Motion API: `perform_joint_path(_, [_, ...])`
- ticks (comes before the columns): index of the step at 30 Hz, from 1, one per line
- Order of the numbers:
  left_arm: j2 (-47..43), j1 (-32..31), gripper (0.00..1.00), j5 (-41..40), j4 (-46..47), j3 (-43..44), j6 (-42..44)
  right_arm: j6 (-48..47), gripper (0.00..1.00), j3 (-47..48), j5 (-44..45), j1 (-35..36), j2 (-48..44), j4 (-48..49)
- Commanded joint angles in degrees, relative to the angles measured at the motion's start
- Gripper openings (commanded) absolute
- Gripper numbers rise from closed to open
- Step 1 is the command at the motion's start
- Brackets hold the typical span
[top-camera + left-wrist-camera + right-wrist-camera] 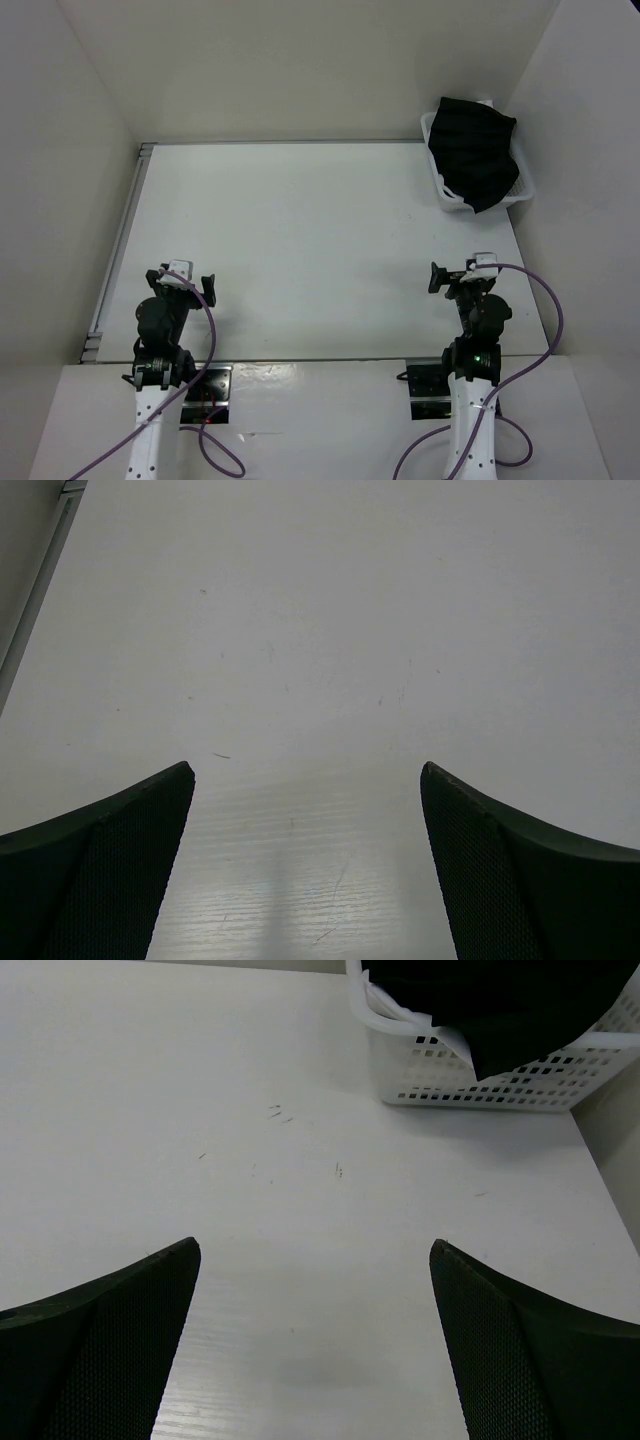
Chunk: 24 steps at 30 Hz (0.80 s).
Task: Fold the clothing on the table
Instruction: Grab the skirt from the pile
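Right wrist view: black garment [500, 1000], ahead and right of the right fingers [110, 1350], cut off by the top edge, its outline and pleats unreadable; basket [480, 1080] cropped at top and right, its inside hidden under the garment; left fingers [100, 870] and right fingers cropped by the bottom edge.

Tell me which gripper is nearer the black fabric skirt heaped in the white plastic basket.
Right. The right gripper hovers on the near side of the black skirt and its white mesh basket; the left gripper hovers far across the white table.
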Motion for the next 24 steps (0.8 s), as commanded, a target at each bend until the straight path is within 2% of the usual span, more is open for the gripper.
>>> perform_joint_path(1, [-7.96, -0.18, 1.0, -0.18, 1.23, -2.46, -0.27, -0.61, 0.99, -2.24, -0.37, 0.2, -4.73, 1.26])
perform_joint_path(8, [-7.96, -0.18, 1.0, -0.18, 1.23, -2.46, -0.27, -0.61, 0.99, -2.24, -0.37, 0.2, -4.73, 1.26])
perform_joint_path(12, [-7.96, -0.18, 1.0, -0.18, 1.23, -2.46, -0.27, -2.54, 0.99, 0.39, -4.23, 0.2, -4.73, 1.26])
perform_joint_path(19, [-7.96, -0.18, 1.0, -0.18, 1.23, -2.46, -0.27, 5.45, 0.99, 10.05, 0.07, 0.2, -4.73, 16.99])
perform_joint_path(20, [-7.96, -0.18, 1.0, -0.18, 1.23, -2.46, -0.27, 5.46, 0.99, 11.37, 0.07, 0.2, -4.73, 16.99])
perform_joint_path(24, [-7.96, -0.18, 1.0, -0.18, 1.23, -2.46, -0.27, 2.56, 0.99, 21.73, 0.76, 0.2, 6.22, 8.49])
